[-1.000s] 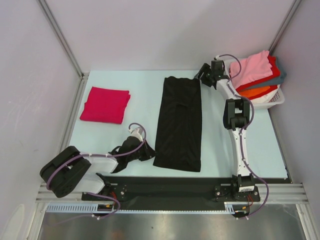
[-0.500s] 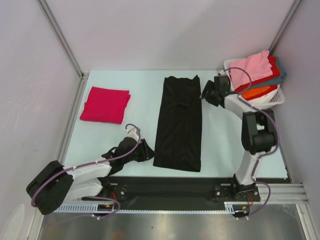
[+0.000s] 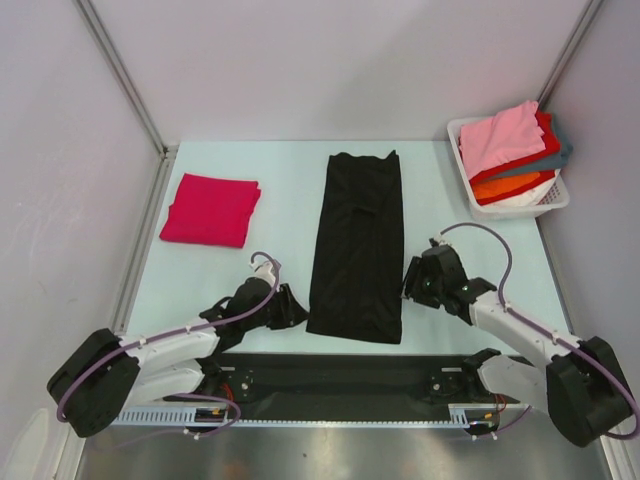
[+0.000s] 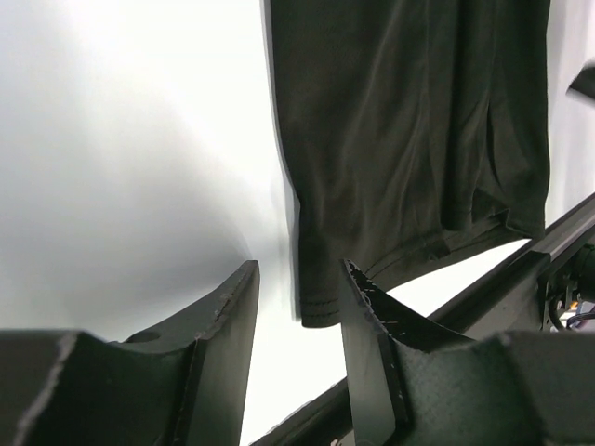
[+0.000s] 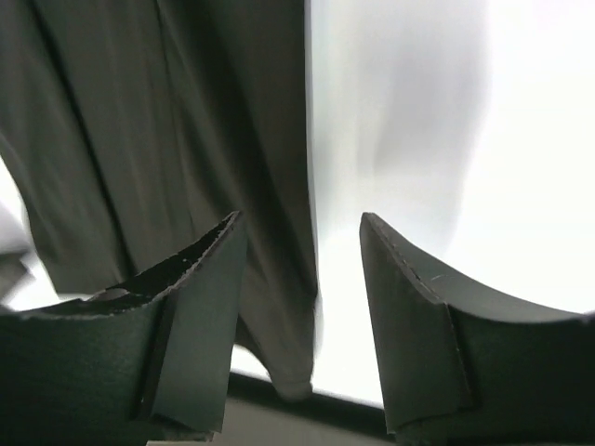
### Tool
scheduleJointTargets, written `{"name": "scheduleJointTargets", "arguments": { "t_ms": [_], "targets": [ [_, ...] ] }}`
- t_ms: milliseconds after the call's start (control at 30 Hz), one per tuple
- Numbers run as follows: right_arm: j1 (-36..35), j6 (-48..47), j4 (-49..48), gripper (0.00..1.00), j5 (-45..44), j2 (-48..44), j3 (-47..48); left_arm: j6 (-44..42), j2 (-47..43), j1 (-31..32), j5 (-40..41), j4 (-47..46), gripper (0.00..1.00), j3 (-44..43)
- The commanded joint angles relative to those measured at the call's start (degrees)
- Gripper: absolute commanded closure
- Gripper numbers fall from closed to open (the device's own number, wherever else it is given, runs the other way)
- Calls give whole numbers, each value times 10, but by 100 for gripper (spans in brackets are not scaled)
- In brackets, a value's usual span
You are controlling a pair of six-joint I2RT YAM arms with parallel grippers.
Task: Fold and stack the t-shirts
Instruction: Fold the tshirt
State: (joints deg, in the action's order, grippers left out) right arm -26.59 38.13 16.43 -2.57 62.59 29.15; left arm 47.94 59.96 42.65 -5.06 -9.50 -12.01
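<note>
A black t-shirt (image 3: pixel 358 245), folded into a long strip, lies down the middle of the table. My left gripper (image 3: pixel 292 306) is low at its near left corner. In the left wrist view that gripper (image 4: pixel 297 279) is open and the shirt (image 4: pixel 409 139) has its hemmed corner just beyond the gap. My right gripper (image 3: pixel 408 281) sits at the strip's near right edge. It is open (image 5: pixel 299 223), with the shirt's (image 5: pixel 167 121) edge running between the fingers. A magenta-red t-shirt (image 3: pixel 210 209) lies folded at the left.
A white slatted basket (image 3: pixel 548 200) at the back right holds a heap of shirts, a pink one (image 3: pixel 500 136) on top over red, teal and orange. The black base rail (image 3: pixel 340 368) runs along the table's near edge, close behind both grippers.
The right arm swung from the shirt's far end by the basket back to its near right edge, its jaws narrowing a little. The left gripper opened beside the near left corner.
</note>
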Motion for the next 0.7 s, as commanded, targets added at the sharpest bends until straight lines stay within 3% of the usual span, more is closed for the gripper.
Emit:
{"name": "scheduleJointTargets", "arguments": {
  "t_ms": [0, 200, 333, 467, 667],
  "targets": [
    [-52, 40, 34, 44, 16, -45, -24, -10, -13, 3, -12, -3, 56, 8],
    [-130, 56, 54, 43, 4, -7, -23, -14, -17, 4, -7, 6, 56, 4],
    [-188, 75, 69, 44, -36, 35, -7, -37, -41, 8, 33, 59, 56, -26],
    [-259, 101, 143, 40, -150, 66, 44, -73, -42, 18, 68, 134, 56, -81],
    [-327, 131, 248, 40, -271, 73, 133, -79, -13, 19, 76, 140, 56, -111]
  ]
}}
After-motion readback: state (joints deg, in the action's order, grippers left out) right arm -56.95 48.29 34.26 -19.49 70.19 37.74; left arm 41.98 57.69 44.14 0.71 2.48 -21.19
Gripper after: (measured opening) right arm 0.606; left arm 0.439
